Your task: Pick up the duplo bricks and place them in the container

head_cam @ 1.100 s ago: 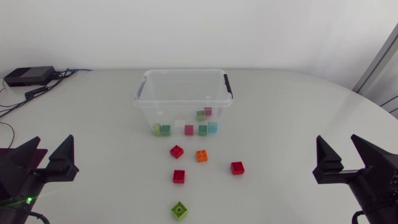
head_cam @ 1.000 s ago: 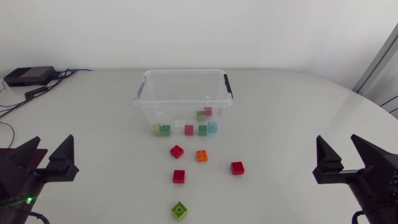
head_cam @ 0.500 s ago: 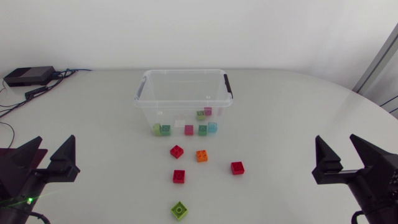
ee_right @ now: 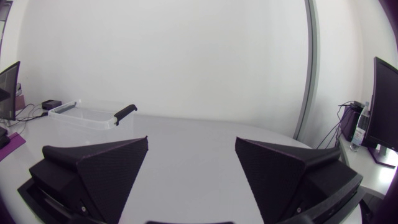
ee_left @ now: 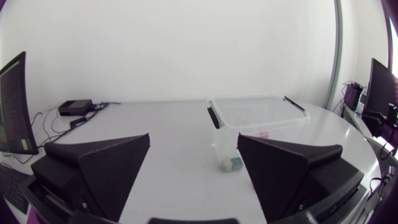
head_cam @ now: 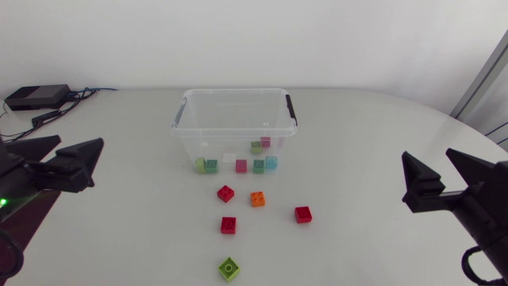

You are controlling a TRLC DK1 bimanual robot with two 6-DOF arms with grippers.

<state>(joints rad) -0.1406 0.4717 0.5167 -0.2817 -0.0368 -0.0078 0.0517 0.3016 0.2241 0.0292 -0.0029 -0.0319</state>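
Lying loose, bricks (head_cam: 258, 199), well apart frm fingers (head_cam: 77, 167)

You have a flat black rectangular box (head_cam: 36, 97) sitting at the far left corner of the white rounded table (head_cam: 373, 159), with thin black cables (head_cam: 94, 91) trailing from it.

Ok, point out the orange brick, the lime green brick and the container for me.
orange brick (head_cam: 257, 199), head view, on its studded top.
lime green brick (head_cam: 228, 269), head view, on its studded top.
container (head_cam: 236, 90), head view, on its far rim.
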